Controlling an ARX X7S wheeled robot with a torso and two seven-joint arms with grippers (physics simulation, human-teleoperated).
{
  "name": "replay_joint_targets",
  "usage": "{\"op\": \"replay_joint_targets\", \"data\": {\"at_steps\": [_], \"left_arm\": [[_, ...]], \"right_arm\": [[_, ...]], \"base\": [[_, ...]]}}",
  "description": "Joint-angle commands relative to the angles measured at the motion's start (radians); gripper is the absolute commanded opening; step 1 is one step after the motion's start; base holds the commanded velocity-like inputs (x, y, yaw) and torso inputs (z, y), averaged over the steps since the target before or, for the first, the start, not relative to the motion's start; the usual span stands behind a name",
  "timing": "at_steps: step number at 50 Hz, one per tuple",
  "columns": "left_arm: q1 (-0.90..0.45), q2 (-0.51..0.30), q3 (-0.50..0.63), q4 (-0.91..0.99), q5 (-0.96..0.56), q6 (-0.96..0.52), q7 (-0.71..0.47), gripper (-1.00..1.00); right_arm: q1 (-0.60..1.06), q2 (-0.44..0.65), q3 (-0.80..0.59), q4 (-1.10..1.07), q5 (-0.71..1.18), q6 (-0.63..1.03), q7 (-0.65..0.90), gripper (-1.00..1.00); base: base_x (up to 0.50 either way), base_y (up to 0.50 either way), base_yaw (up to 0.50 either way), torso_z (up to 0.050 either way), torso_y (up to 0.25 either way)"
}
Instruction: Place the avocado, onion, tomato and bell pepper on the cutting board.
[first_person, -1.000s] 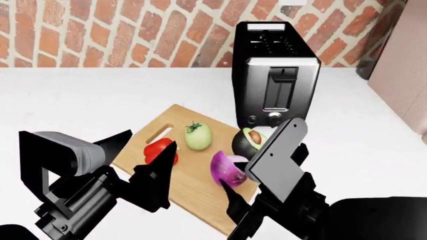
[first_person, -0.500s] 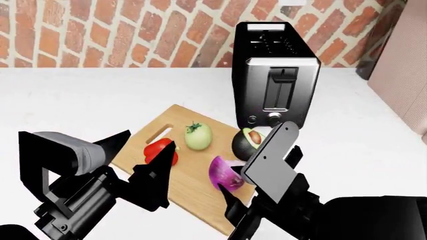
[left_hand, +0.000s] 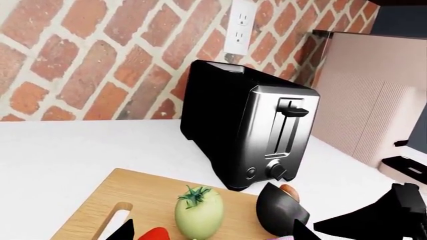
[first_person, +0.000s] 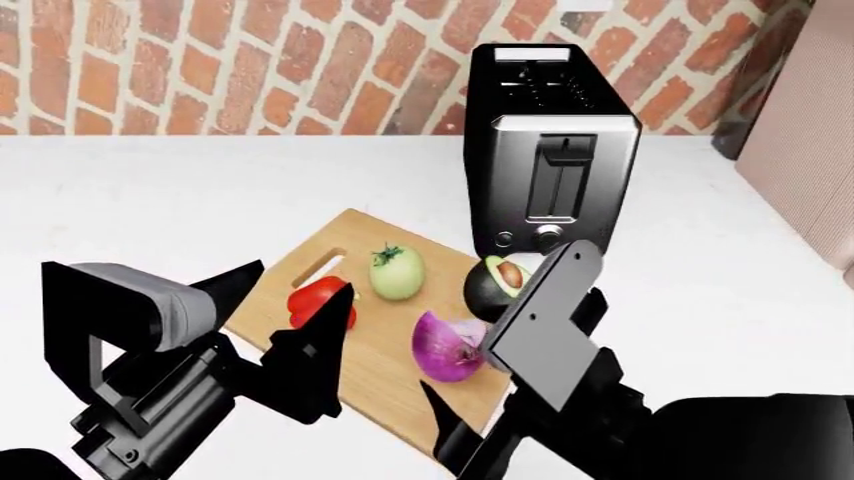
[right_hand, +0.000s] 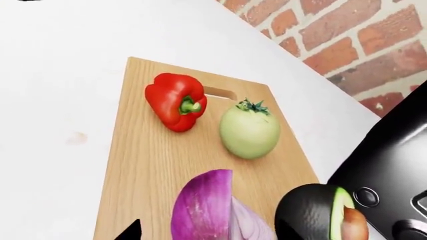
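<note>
1. Four vegetables lie on the board (first_person: 387, 350), so the task looks as good as done: the pepper (right_hand: 175, 101) near the slot handle, the tomato (right_hand: 249, 131) beside it, the onion (first_person: 450, 346) nearer the robot, the avocado (first_person: 494, 285) at the edge next to the toaster (first_person: 547, 150).
2. The avocado rests cut face up, pit showing; whether it sits wholly on the wood I cannot tell.
3. Right jaws (first_person: 447, 430) stand open and empty just short of the onion, likely to clear it.
4. Left jaws (first_person: 287, 330) gape, empty, by the pepper.
5. The board sits on the white bench (first_person: 160, 200).
</note>
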Motion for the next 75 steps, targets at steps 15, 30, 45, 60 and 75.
{"op": "replay_joint_targets", "data": {"at_steps": [15,30,45,60,75], "left_arm": [[0.002,-0.002,0.004,0.002,0.007,0.004,-0.005,1.00],[0.008,-0.005,0.009,0.012,0.014,0.004,-0.005,1.00],[-0.009,-0.016,0.006,0.027,-0.003,0.005,-0.017,1.00],[-0.014,-0.022,0.005,0.031,0.003,0.008,-0.002,1.00],[-0.010,-0.081,-0.066,0.093,-0.090,0.051,-0.035,1.00]], "right_arm": [[0.011,0.039,0.061,-0.068,0.078,-0.050,0.071,1.00],[-0.017,0.097,0.120,-0.131,0.127,-0.122,0.127,1.00],[-0.077,0.174,0.194,-0.170,0.142,-0.230,0.160,1.00],[-0.109,0.194,0.226,-0.170,0.136,-0.286,0.174,1.00],[-0.132,0.281,0.310,-0.215,0.183,-0.382,0.221,1.00]], "base": [[0.00,0.00,0.00,0.000,0.000],[0.00,0.00,0.00,0.000,0.000],[0.00,0.00,0.00,0.000,0.000],[0.00,0.00,0.00,0.000,0.000],[0.00,0.00,0.00,0.000,0.000]]}}
